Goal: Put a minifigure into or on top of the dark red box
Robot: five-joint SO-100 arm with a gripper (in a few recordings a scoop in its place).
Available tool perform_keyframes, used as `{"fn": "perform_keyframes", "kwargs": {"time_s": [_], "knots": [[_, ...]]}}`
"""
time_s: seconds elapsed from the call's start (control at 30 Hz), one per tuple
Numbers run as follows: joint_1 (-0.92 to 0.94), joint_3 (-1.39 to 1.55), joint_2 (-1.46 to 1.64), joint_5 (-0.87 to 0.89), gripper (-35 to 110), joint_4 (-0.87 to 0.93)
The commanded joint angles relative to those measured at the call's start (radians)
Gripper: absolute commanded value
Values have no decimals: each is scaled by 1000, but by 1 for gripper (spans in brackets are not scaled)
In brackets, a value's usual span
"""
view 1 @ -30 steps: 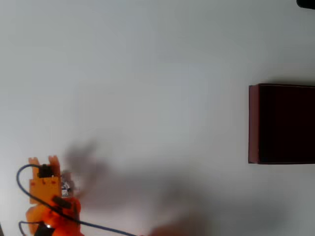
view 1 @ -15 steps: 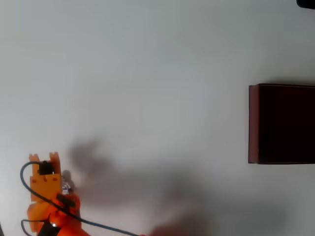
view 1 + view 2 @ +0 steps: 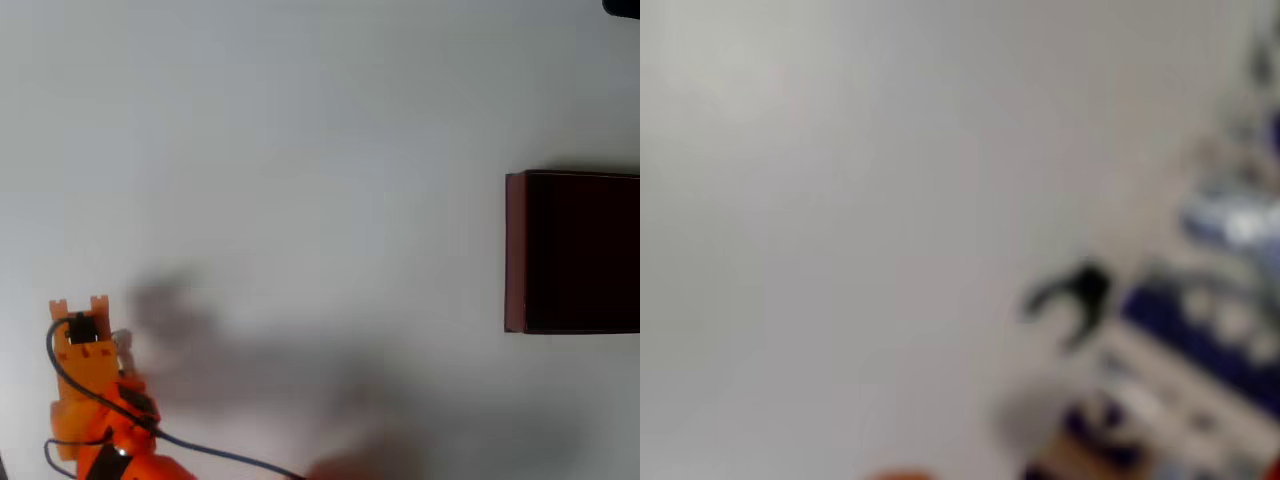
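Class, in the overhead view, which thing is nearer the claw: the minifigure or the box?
The minifigure, right at the orange claw lower left; the box lies far right.

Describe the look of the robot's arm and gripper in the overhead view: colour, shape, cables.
The arm is bright orange plastic, blocky and angular. Its gripper ends in two short square-tipped orange prongs. A black block sits on top just behind the prongs, and another dark part lies further down the arm. A thin dark cable loops around the gripper body and trails off toward the picture's bottom edge.
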Motion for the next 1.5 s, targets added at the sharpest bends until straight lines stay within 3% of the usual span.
{"fn": "perform_keyframes", "kwargs": {"time_s": [0.0,0.1,0.23,0.47,0.57,0.77,1.27,1.47], "knots": [[-17,15,5,18,16,-11],[-18,15,-8,18,15,-28],[-18,28,-17,5,0,-67],[-26,35,-23,20,0,-78],[-25,17,-6,41,14,-20],[54,-175,17,172,17,278],[-2,-382,-209,574,17,278],[-20,-575,-259,676,18,439]]}}
